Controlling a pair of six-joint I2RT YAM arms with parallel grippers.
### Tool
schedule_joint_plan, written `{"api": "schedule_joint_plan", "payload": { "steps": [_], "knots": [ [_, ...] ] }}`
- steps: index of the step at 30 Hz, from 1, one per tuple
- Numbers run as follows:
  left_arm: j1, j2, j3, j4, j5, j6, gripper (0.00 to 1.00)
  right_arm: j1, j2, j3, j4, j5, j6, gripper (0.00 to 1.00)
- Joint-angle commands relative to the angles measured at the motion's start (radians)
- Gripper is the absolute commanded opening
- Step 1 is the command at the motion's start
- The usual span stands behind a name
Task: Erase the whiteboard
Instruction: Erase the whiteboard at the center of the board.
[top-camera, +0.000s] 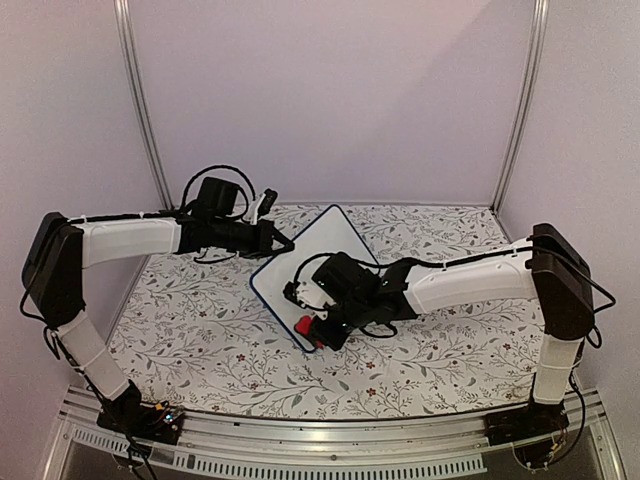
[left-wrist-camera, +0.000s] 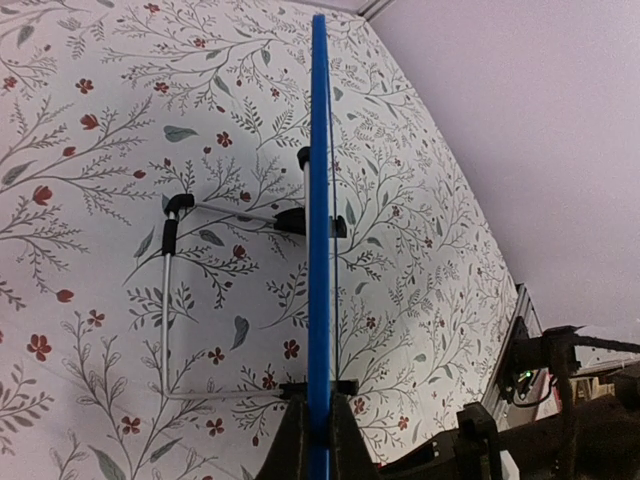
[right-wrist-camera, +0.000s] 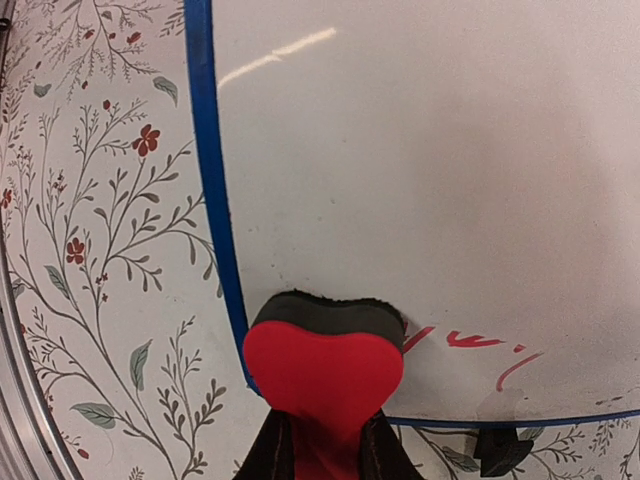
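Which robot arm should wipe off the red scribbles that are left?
Right. The right gripper holds the red eraser on the whiteboard, just beside the red marks. The left gripper is busy pinching the blue frame.

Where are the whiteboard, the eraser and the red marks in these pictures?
whiteboard (right-wrist-camera: 430, 170): right wrist view, bare white surface.
eraser (right-wrist-camera: 322, 375): right wrist view, red body.
red marks (right-wrist-camera: 472, 341): right wrist view, middle stroke.

Blue-framed whiteboard (top-camera: 318, 245) diamond-wise on floral table (top-camera: 200, 330), mostly clean, red marks (right-wrist-camera: 470, 340) nr one edge
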Motion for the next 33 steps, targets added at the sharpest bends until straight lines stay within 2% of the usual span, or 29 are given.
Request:
{"api": "schedule_joint_plan", "payload": {
  "steps": [1,9,21,33],
  "knots": [
    [-0.013,0.017,0.008,-0.016,0.02,-0.019,0.0,0.0,0.015,0.042,0.096,0.065,-0.008,0.0],
    [-0.012,0.015,0.008,-0.016,0.019,-0.017,0.0,0.0,0.011,0.024,0.081,0.071,-0.012,0.0],
    [-0.013,0.017,0.009,-0.016,0.02,-0.019,0.0,0.0,-0.048,-0.121,0.051,0.082,-0.013,0.0],
    [-0.012,0.015,0.008,-0.017,0.019,-0.018,0.0,0.0,-0.042,-0.106,0.088,0.056,-0.003,0.0]
  ]
}}
